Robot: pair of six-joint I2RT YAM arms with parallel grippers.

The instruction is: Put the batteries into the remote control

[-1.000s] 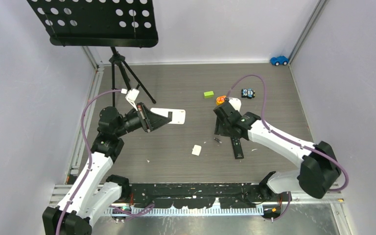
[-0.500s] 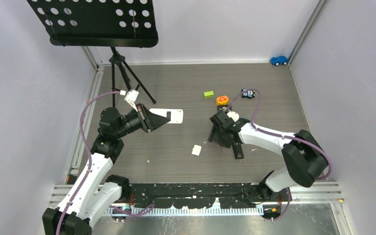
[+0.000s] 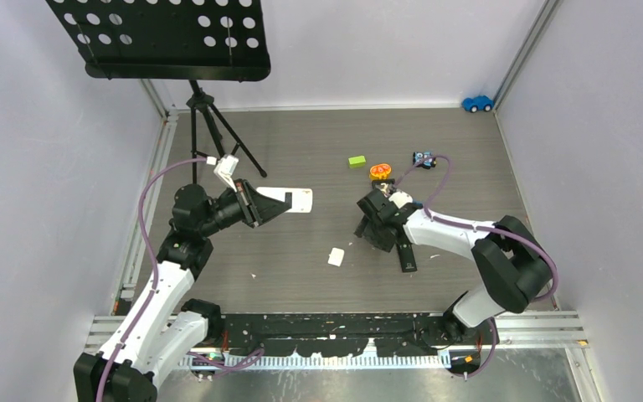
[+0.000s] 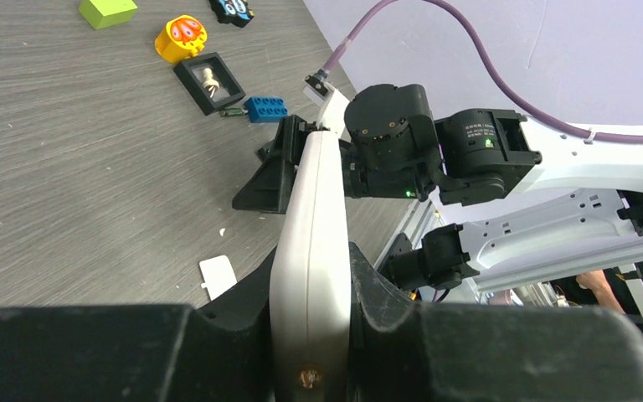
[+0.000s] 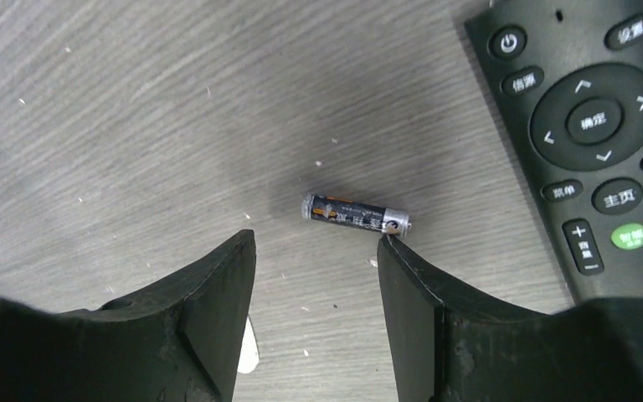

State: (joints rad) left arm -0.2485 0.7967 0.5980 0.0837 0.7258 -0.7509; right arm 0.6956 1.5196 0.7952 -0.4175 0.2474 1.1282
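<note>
My left gripper (image 3: 257, 206) is shut on a white remote control (image 3: 291, 201) and holds it edge-on above the table; in the left wrist view the remote (image 4: 316, 209) is clamped between both fingers. My right gripper (image 3: 373, 234) is low over the table, open and empty. In the right wrist view a dark grey-silver battery (image 5: 356, 214) lies on the table just past my open right gripper (image 5: 316, 243), touching the right fingertip (image 5: 388, 245). A black remote (image 5: 594, 142) lies face up to its right. No other battery shows.
A white battery cover (image 3: 336, 257) lies left of the right gripper. A green block (image 3: 357, 162), an orange toy (image 3: 380, 172) and a small toy car (image 3: 423, 157) sit further back. A music stand's tripod (image 3: 209, 117) stands at the back left, and a blue car (image 3: 476, 103) by the back wall.
My right gripper has dropped and shifted left, down to the table by the battery. The left arm and the white remote have not moved.
</note>
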